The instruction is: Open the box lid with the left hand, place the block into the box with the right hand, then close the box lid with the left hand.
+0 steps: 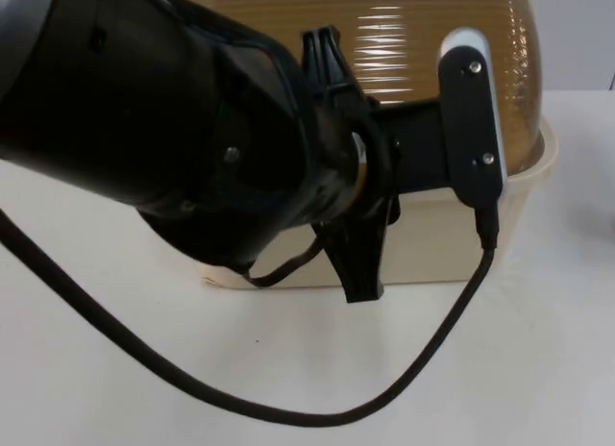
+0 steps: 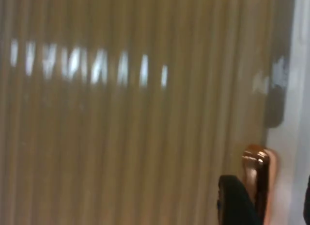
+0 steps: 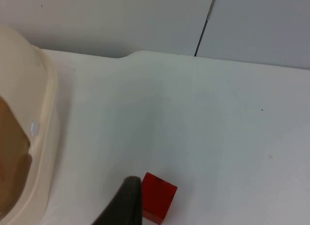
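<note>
The box has a cream base (image 1: 452,244) and a ribbed amber dome lid (image 1: 413,42) that lies down on it. My left arm reaches over the box, with the left gripper (image 1: 352,167) at the lid's front. It is open, one finger (image 1: 327,57) above and one below a small copper handle (image 2: 257,179). That handle stands between the black fingertips (image 2: 235,203) without being clamped. The red block (image 3: 157,197) lies on the white table right of the box (image 3: 41,137). My right gripper (image 3: 125,205) hangs just beside the block.
The grey partition wall (image 3: 145,21) closes the table behind the block. White table (image 3: 218,128) spreads out around the block and in front of the box (image 1: 480,369).
</note>
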Action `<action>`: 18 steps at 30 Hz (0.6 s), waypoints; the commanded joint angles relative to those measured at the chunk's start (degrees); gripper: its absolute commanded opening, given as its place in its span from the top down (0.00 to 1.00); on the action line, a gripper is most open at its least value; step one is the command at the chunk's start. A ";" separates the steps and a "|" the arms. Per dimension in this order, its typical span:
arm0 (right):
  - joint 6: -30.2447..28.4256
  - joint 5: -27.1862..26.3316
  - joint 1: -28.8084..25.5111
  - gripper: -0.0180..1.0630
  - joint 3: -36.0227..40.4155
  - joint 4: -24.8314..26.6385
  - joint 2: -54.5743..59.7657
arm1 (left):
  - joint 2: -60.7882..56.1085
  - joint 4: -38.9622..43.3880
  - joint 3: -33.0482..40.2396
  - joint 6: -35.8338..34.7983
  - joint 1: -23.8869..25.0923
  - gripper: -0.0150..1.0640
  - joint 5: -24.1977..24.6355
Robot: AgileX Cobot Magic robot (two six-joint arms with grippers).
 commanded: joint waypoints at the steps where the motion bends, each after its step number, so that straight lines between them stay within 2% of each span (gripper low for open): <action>1: -0.61 -0.08 0.23 0.06 -0.29 -0.29 -0.14 | 0.02 0.18 -0.38 -0.29 -0.15 0.65 0.19; 4: -0.61 -0.27 0.23 0.06 -0.29 -0.29 -0.14 | 0.39 0.18 -0.38 -0.29 -0.15 0.69 0.31; 7: -0.61 -0.27 0.23 0.06 -0.29 -0.29 -0.14 | 0.64 0.18 -0.38 -0.29 -0.15 0.91 0.50; 8: -0.61 -0.27 0.23 0.06 -0.29 -0.29 -0.14 | 0.64 0.18 -0.38 -0.29 -0.15 0.91 0.50; 10: -0.61 -0.27 0.23 0.06 -0.29 -0.29 -0.14 | 0.64 0.18 -0.38 -0.29 -0.15 0.99 0.50; 18: -0.61 -0.13 0.23 0.06 -0.29 -0.29 -0.14 | 0.75 0.18 -0.38 -1.03 1.18 0.99 0.41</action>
